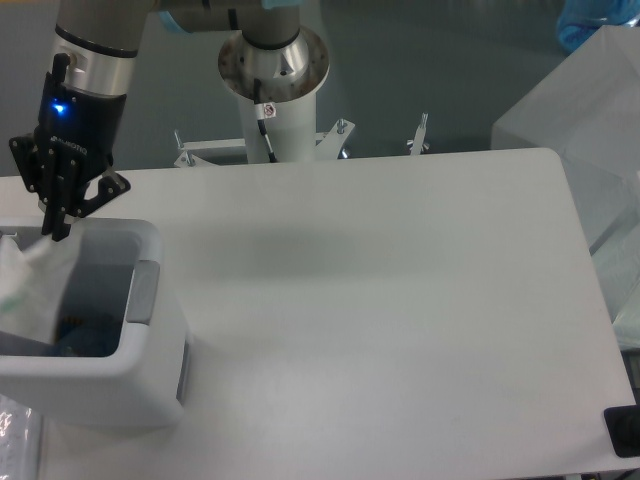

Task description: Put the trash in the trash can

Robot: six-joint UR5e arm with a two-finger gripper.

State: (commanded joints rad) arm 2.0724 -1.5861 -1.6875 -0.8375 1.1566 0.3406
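The black two-finger gripper [57,228], carried on a silver and black wrist with a small blue light, is held above the middle of the far rim of the white boxy plastic trash can [140,375], its finger tips pointed downward at the rim. The fingers are drawn together on the upper corner of a crumpled clear-white plastic wrapper [30,290], which is pinched between them and hangs down from the tips into the open top of the can. The wrapper is draped against the left inner side of the can, and a faint green mark is seen at its left edge; its lower part lies inside the walls, below the rim. Deeper in the can, at the dark bottom, a blue patch is visible, but whether it belongs to the crushed bottle cannot be told. A grey handle plate [143,291] is set into the right wall of the can, facing the middle of the table. The can stands at the left front corner of the white rectangular table [400,300]. Behind the table, the round silver and white arm base [273,70] is mounted near the far edge, well apart from the can.
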